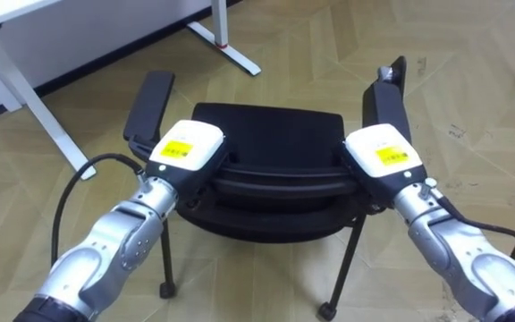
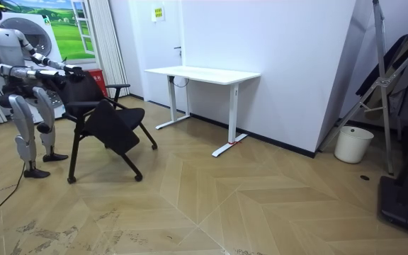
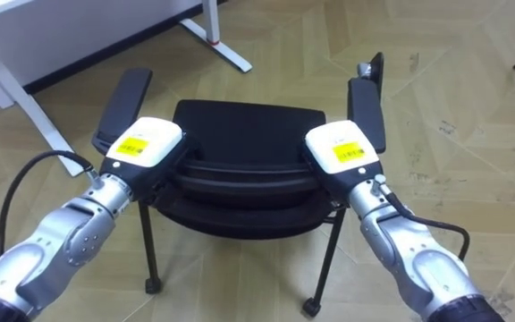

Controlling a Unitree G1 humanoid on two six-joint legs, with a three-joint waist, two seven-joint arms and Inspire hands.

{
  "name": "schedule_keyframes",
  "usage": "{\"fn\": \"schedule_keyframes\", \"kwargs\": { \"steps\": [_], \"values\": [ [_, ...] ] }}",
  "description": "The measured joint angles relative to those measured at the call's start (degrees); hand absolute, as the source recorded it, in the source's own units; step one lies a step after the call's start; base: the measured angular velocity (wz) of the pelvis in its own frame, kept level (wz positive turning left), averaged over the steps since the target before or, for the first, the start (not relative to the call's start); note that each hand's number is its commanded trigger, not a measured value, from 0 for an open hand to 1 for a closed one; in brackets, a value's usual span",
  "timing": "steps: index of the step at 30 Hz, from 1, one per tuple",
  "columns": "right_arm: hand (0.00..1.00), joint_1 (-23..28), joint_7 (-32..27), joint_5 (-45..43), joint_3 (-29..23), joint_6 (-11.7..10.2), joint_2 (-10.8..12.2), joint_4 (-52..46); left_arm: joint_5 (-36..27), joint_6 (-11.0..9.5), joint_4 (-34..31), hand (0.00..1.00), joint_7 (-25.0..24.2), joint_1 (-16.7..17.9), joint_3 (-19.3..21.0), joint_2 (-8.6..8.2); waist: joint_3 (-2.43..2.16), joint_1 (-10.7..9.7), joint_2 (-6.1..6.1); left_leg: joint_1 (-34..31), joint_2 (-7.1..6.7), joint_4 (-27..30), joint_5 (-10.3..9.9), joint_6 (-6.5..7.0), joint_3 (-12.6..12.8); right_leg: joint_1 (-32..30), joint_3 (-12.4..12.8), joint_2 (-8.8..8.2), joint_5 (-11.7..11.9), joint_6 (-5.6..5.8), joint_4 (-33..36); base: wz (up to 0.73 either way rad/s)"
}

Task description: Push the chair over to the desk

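Chair [image 1: 266, 134] top edge: left robot hand [image 1: 186, 148], right robot hand [image 1: 381, 152], grip unclear; floor [image 1: 329, 36] open.

Wooden floor [image 1: 472, 80] carries chair [image 1: 266, 134], desk [image 2: 204, 74]

Bright, even indoor light, apparently from overhead. Shadows are soft: faint patch on floor [image 2: 261, 205] under chair [image 2: 115, 131], thin strip below desk [image 2: 204, 73]. Wall [image 2: 296, 71] evenly lit. In the eye views, the white backs of left hand [image 1: 186, 148] and right hand [image 1: 381, 150] are brightest. Chair reads near-black with little detail.
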Motion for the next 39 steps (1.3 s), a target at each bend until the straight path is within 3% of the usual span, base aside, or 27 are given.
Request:
{"fn": "schedule_keyframes", "kwargs": {
  "steps": [6, 7, 11, 13, 16, 18, 20, 22, 24, 25, 26, 29, 31, 33, 36, 37, 38, 39],
  "values": [
    [1.00, -3.58, -0.34, -0.03, 0.94, -0.02, 2.70, 5.61, 0.15, -0.96, 6.92, 1.00, 1.91, -3.92, 0.00, -1.18, 0.52, -0.05, -0.54, -2.77, 1.29, 4.43, -0.62, -0.81, -1.23, 0.03, -1.30, 1.14, 0.39, -1.13, 0.30, 0.11],
    [1.00, -3.90, -0.33, -0.01, 1.06, -0.03, 2.89, 6.14, 0.15, -1.12, 7.63, 1.00, 2.21, -4.49, 0.00, -1.21, 0.80, -0.04, -0.59, -3.40, 1.82, 5.70, -1.16, -1.15, -1.34, -0.21, -1.64, 1.52, 0.08, -1.58, 1.10, 0.19],
    [1.00, -4.79, -0.34, 0.91, 1.51, -0.10, 4.24, 7.95, 0.65, -1.21, 9.07, 1.00, 2.53, -5.26, -0.04, -0.80, 0.98, 0.00, -0.82, -6.67, 4.12, 13.01, -3.84, -2.40, -1.75, -0.96, -3.88, 2.64, -2.86, -3.19, 5.05, 0.21],
    [1.00, -4.29, -0.28, 0.71, 1.51, -0.13, 4.37, 7.95, 1.32, -1.40, 10.54, 1.00, 3.27, -5.54, -0.05, -1.44, 0.87, -1.12, -1.46, -8.33, 4.20, 17.27, -3.83, -2.39, -1.39, -0.99, -5.26, 2.38, -5.15, -3.36, 7.47, 0.54],
    [1.00, -4.23, -0.14, 0.19, 1.43, -0.12, 5.33, 9.14, 1.40, -1.27, 11.95, 1.00, 3.83, -5.34, 0.05, -2.06, 0.89, -0.65, -1.58, -10.70, 5.70, 24.52, -3.81, -2.38, -0.16, -1.23, -6.82, 1.91, -7.91, -4.53, 11.61, 0.26],
    [1.00, -4.39, -0.33, 0.34, 1.45, -0.59, 5.10, 9.50, 1.26, -1.23, 12.53, 1.00, 4.67, -5.37, -0.01, -2.31, 1.04, -1.05, -1.20, -13.97, 6.91, 30.59, -2.84, -1.60, -0.23, -0.63, -8.54, 2.21, -9.19, -5.30, 13.10, 0.33],
    [1.00, -4.53, -0.88, 0.60, 1.68, -1.56, 4.98, 9.99, 0.84, -1.31, 13.58, 1.00, 6.17, -5.34, -0.40, -2.69, 1.03, -0.90, -0.83, -17.89, 8.29, 36.77, -0.49, -1.34, 0.64, 0.10, -9.17, 2.79, -10.22, -6.21, 13.99, 0.25],
    [1.00, -5.50, -1.33, 0.30, 1.57, -2.18, 4.50, 10.37, 0.31, -1.27, 13.63, 1.00, 7.20, -5.42, -0.36, -2.71, 1.39, -0.88, -0.12, -21.25, 7.71, 35.07, -0.53, -1.43, 1.45, -0.39, -9.53, 2.79, -10.75, -6.68, 14.64, -0.02],
    [1.00, -6.53, -1.95, 0.02, 1.60, -2.59, 4.02, 11.23, -0.44, -1.01, 13.86, 1.00, 7.56, -5.67, -0.54, -2.84, 1.45, -1.29, 0.51, -23.98, 6.52, 29.16, 0.19, -1.13, 2.90, -0.59, -10.26, 2.73, -11.10, -6.41, 14.80, -0.02],
    [1.00, -6.69, -2.34, 0.05, 1.65, -2.78, 3.43, 11.40, -0.72, -1.11, 14.39, 1.00, 7.76, -6.21, -0.99, -3.04, 1.68, -1.11, 1.01, -24.62, 5.70, 23.45, 1.62, -0.64, 4.10, -0.51, -10.88, 2.75, -11.50, -6.07, 14.81, -0.13],
    [1.00, -6.75, -3.13, 0.12, 1.60, -2.90, 2.95, 11.39, -1.09, -1.21, 14.45, 1.00, 7.88, -6.67, -1.34, -3.14, 1.58, -0.39, 1.96, -24.88, 4.97, 18.95, 3.58, -0.19, 4.23, -0.44, -11.31, 2.78, -11.91, -5.73, 14.89, -0.24],
    [1.00, -6.85, -4.74, 0.18, 1.48, -2.93, 2.80, 11.20, -1.11, -1.92, 14.20, 1.00, 9.05, -7.43, -1.54, -2.94, 1.36, 1.66, 1.68, -24.46, 3.77, 15.20, 8.99, 2.61, 4.69, -0.65, -10.70, 1.98, -12.80, -4.31, 14.92, -0.35],
    [1.00, -7.35, -5.67, 0.22, 0.92, -2.91, 2.85, 11.55, -0.89, -1.89, 14.15, 1.00, 8.99, -8.75, -1.58, -2.82, 1.26, 2.03, 0.23, -24.34, 2.54, 14.57, 9.41, 3.34, 5.30, -0.91, -10.45, 0.73, -13.40, -3.41, 15.10, 0.00],
    [1.00, -8.39, -6.51, 0.49, 0.43, -2.75, 2.91, 12.33, -0.79, -1.73, 14.26, 1.00, 8.74, -10.14, -1.58, -2.53, 1.16, 2.10, -0.56, -24.44, 1.54, 15.08, 8.85, 4.61, 5.80, -0.98, -10.19, -0.17, -13.93, -2.52, 15.08, 0.00],
    [1.00, -10.50, -7.28, 0.78, 0.54, -2.20, 3.37, 13.01, -1.10, -1.15, 14.50, 1.00, 8.43, -12.17, -1.58, -2.47, 0.98, 3.15, -2.01, -24.32, -0.70, 15.80, 6.36, 5.45, 7.61, -1.42, -9.55, -3.04, -15.36, -0.80, 17.30, -0.16],
    [1.00, -11.37, -7.33, 0.81, 0.67, -2.00, 3.49, 13.45, -1.21, -1.02, 14.67, 1.00, 8.70, -12.53, -1.35, -2.55, 1.13, 3.71, -2.44, -23.92, -1.22, 16.91, 4.56, 5.96, 8.40, -2.62, -9.95, -4.59, -15.87, 0.06, 21.69, -0.23],
    [1.00, -12.14, -7.41, 0.48, 0.75, -1.76, 4.14, 14.52, -1.20, -0.94, 15.33, 1.00, 9.03, -12.71, -1.26, -2.69, 1.28, 3.75, -2.37, -23.30, -1.37, 18.42, 2.79, 6.39, 8.69, -5.10, -10.55, -6.92, -14.82, 0.38, 30.24, -0.15],
    [1.00, -12.29, -7.47, 0.36, 0.72, -1.75, 4.45, 15.11, -1.20, -1.06, 15.78, 1.00, 9.18, -12.83, -1.26, -2.79, 1.31, 3.75, -2.34, -22.85, -1.41, 19.30, 2.11, 6.34, 8.81, -6.52, -10.23, -8.13, -13.45, 0.36, 34.68, 0.00]
  ]
}}
